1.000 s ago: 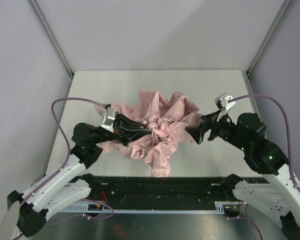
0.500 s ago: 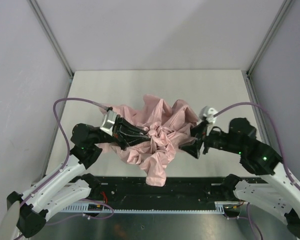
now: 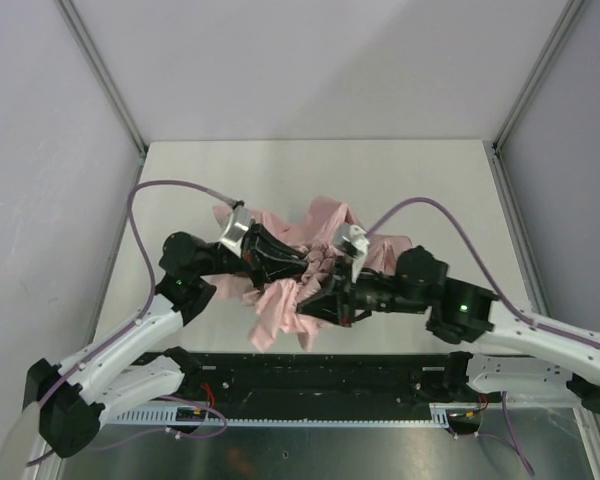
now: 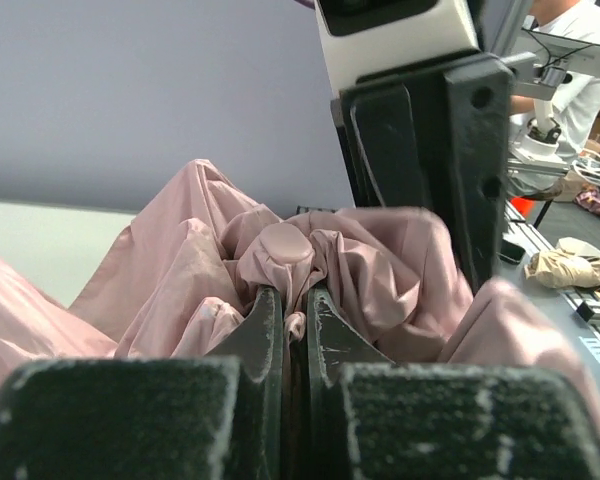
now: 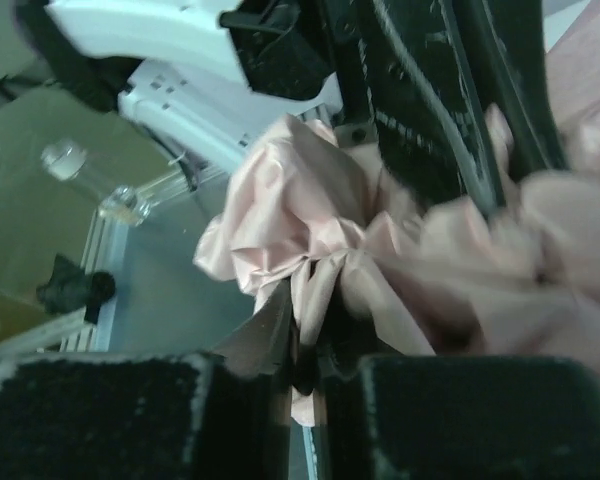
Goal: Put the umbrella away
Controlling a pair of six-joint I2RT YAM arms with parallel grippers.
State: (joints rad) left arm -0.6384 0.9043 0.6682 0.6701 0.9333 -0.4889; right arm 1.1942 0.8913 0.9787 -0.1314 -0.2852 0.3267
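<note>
Held above table ctr: umbrella crumpled heap, axis unclear.

Pale pink umbrella, fabric crumpled into a bunched heap; held up above the table by the grippers

Robotics lab: panel-walled test cell, aluminium frame post, cluttered workbench with person beyond
</note>
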